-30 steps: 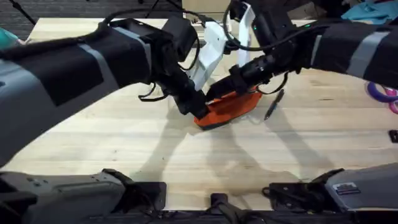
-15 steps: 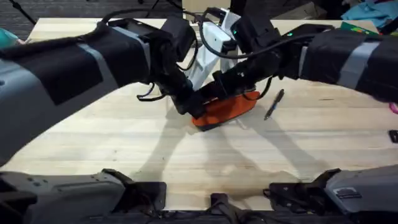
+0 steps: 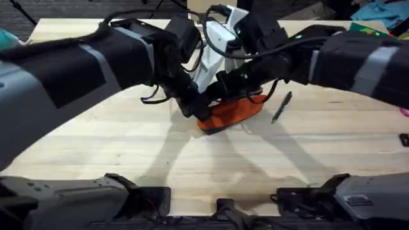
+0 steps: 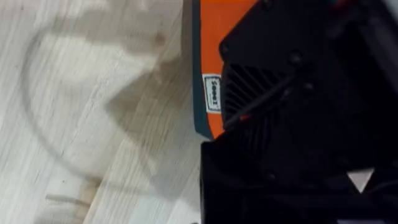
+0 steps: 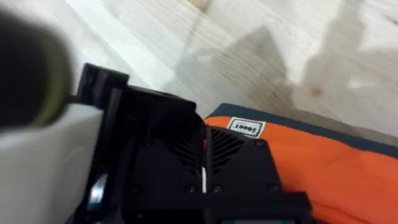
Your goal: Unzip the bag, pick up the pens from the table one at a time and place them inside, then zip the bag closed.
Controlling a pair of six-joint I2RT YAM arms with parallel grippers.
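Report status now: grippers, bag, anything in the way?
Both grippers down at the bag, left at its near end, right over its top. Bag on the table. One dark pen lying beside it, clear of both arms.

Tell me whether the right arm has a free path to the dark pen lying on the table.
Probably yes: the dark pen lies alone on bare table beside the bag, right of both grippers.

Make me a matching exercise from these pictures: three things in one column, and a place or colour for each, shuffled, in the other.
Things:
1. bag
2. pen
3. label

Descriptions:
A. dark, lying alone on the table, to the right of the grippers
B. small and white, sewn at the bag's end
C. orange, with both arms over it

Pairs: 1-C, 2-A, 3-B
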